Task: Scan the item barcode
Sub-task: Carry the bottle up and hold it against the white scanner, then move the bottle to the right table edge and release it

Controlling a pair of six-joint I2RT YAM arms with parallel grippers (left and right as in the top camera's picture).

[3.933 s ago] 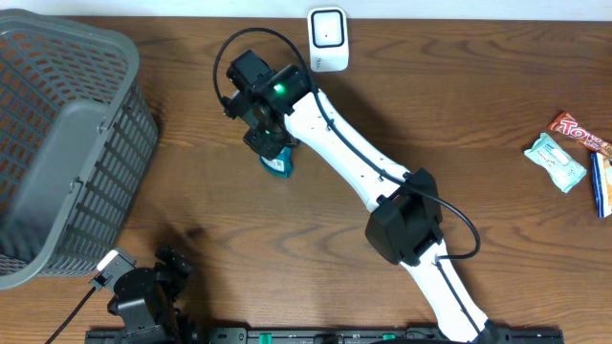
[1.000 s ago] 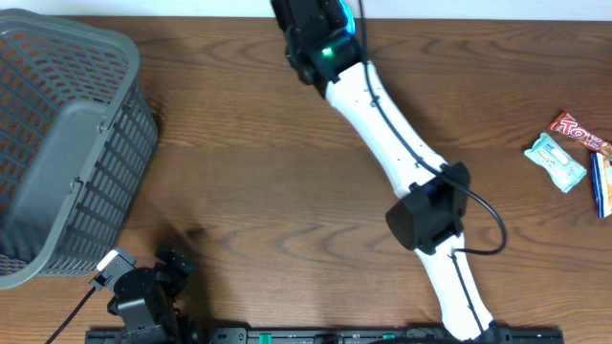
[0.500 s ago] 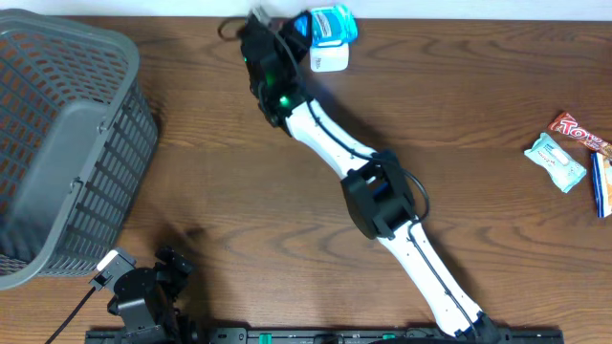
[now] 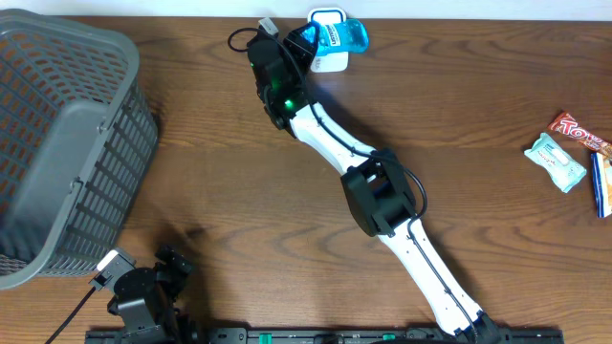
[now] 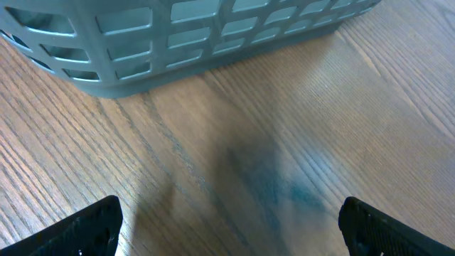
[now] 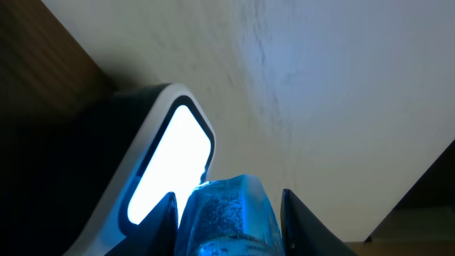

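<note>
Risk, no read: can't tell which face of the blue item [image 4: 346,34] carries the barcode. If the code faces away from the scanner [image 4: 330,59] or sits at a steep angle, prob. no scan.
Risk, glare: the scanner window [image 6: 169,165] is lit and the bottle looks shiny, so reflection may spoil the read.
Risk, slip: the item looks like a small bottle pinched from the sides. It could slide out and drop at the back edge of the worktop [image 4: 459,115].
Risk, bump: the item is very near the scanner top, and any push fwd could knock the unit over.
Item pos: top centre of overhead frame, over the scanner's upper part. In the wrist view it is bottom centre, just right of the window.
Item vs R end effector [image 4: 311,38]: between its fingers [image 6: 162,217], sticking out past the tips toward the scanner.
R end effector state: clenched on the blue item.
L end effector [image 5: 227,235]: released wide, holds nothing, over bare wood near the basket [image 5: 213,35], lower left of overhead.
</note>
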